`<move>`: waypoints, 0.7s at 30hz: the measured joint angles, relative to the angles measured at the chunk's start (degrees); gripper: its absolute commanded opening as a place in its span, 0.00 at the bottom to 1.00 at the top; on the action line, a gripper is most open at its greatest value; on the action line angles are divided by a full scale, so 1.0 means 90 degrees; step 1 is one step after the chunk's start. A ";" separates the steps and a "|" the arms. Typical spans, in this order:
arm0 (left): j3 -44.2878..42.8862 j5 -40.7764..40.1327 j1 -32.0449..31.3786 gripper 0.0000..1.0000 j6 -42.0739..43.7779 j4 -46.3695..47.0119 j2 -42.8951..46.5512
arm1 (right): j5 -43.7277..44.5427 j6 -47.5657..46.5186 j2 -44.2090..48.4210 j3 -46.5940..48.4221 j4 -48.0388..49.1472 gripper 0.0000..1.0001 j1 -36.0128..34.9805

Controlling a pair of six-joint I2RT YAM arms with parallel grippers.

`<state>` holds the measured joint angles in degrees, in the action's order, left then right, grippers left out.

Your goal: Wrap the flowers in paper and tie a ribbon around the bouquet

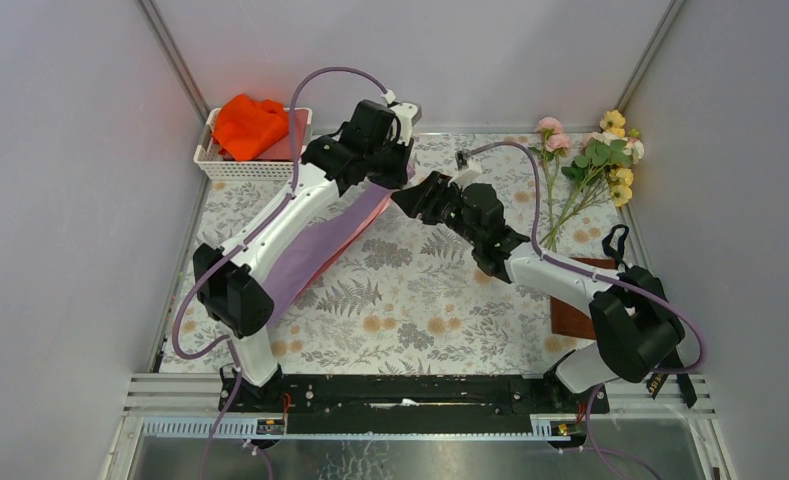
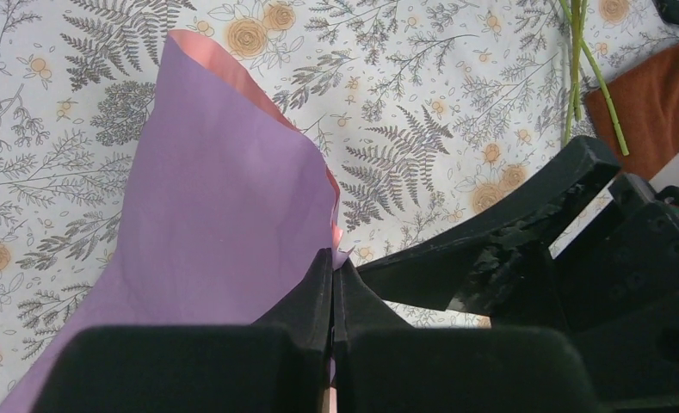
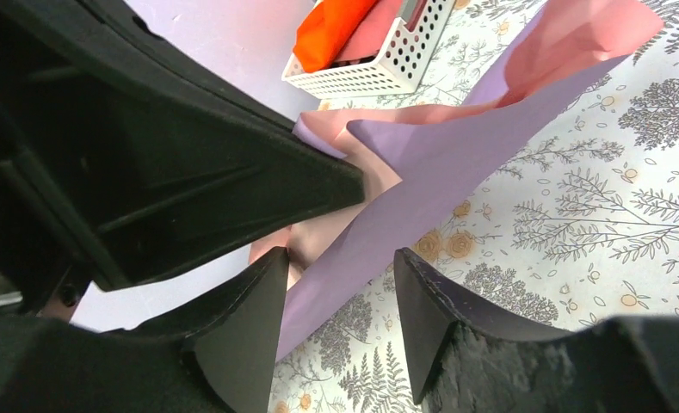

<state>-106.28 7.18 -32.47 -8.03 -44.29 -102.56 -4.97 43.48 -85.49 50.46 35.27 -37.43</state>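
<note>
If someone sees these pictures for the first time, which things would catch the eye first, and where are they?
The lavender paper stands out most: the left gripper is shut on its edge and holds it up left of centre, while the right gripper is open with the paper just beyond its fingertips. Next come the flowers, lying at the far right corner, and the orange cloth in the white basket at the far left.

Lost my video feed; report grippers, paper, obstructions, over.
Left gripper shut on the paper, corner lifted. Right gripper open, jaws just short of paper's edge. Flowers lie apart, far right. Nothing else between the grippers.
</note>
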 measured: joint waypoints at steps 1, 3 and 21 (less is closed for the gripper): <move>0.0000 0.0000 -0.0010 0.00 -0.0002 0.0002 0.0000 | 0.0049 0.0036 -0.0019 -0.0007 0.0000 0.55 0.0000; 0.0000 0.0002 -0.0029 0.00 -0.0005 0.0002 0.0000 | 0.0117 0.0075 -0.0070 -0.0007 0.0022 0.56 0.0000; 0.0430 -0.0367 -0.0102 0.00 -0.0029 0.0389 0.0000 | -0.0185 0.0495 -0.0585 0.0017 0.0347 0.69 0.0000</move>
<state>-102.41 3.88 -33.39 -8.29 -40.80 -102.56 -6.63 47.94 -90.76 50.61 38.39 -37.43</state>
